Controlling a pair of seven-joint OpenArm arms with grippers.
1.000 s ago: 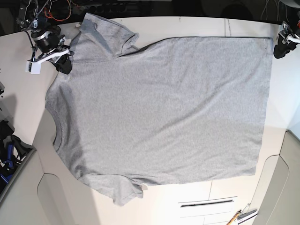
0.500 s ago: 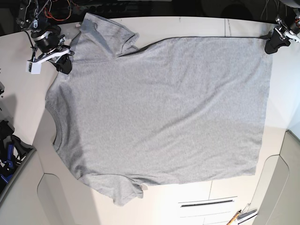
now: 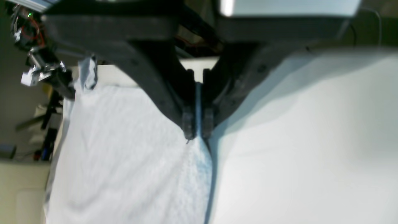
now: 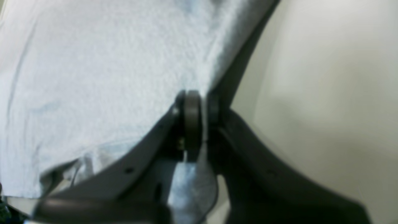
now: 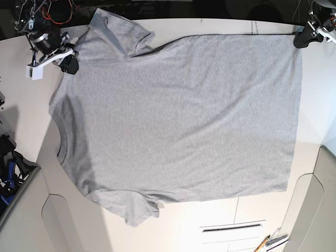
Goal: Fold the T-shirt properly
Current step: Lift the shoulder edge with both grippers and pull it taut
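The heather-grey T-shirt [image 5: 178, 115] lies spread plain side up on the pale table [image 5: 26, 115], neck to the left and hem to the right. My left gripper [image 5: 301, 41] sits at the far right hem corner. In the left wrist view its jaws [image 3: 198, 132] are shut on the shirt's edge [image 3: 124, 155]. At the far left shoulder, beside the upper sleeve, is my right gripper [image 5: 70, 65]. The right wrist view shows it [image 4: 199, 124] shut on a pinch of the fabric [image 4: 93, 62].
Cables and arm hardware [image 5: 47, 10] crowd the far left corner. A grey bin edge [image 5: 16, 210] and dark blue-black items [image 5: 10, 168] lie at the near left. A slot [image 5: 231, 227] and a pencil [image 5: 262, 244] are at the near edge.
My left gripper has moved onto the hem corner and shut on it. Both grippers have shifted toward the far side, drawing the shirt's far edge with them.
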